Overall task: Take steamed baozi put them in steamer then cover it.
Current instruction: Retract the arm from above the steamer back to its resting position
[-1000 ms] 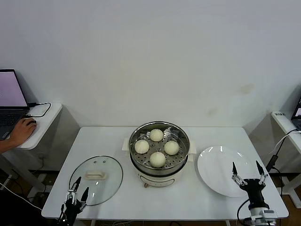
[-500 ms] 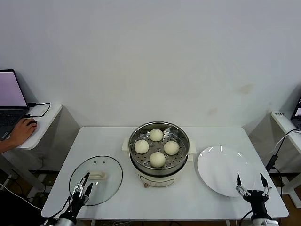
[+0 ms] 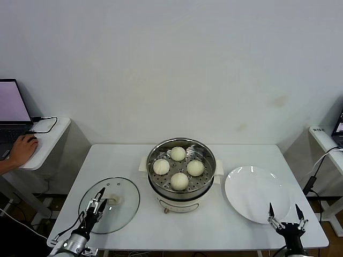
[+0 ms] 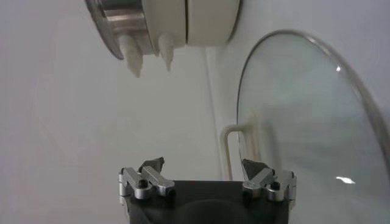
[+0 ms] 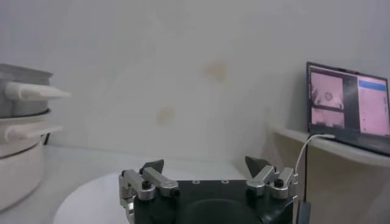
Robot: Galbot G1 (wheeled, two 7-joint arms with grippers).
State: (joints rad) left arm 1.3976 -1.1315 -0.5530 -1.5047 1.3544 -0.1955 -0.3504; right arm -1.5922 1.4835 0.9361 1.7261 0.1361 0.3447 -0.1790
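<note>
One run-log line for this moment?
four off-white buns in perforated steel steamer | clear glass lid on table | left gripper open over lid | right gripper open by white plate

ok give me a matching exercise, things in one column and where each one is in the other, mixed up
Things:
1. baozi
2. glass lid
3. white plate
4. left pincer

Places:
A. flat on the table, left of the steamer
B. empty, right of the steamer
C. in the steamer basket
D. open, over the lid's handle

Pairs: 1-C, 2-A, 3-B, 4-D
</note>
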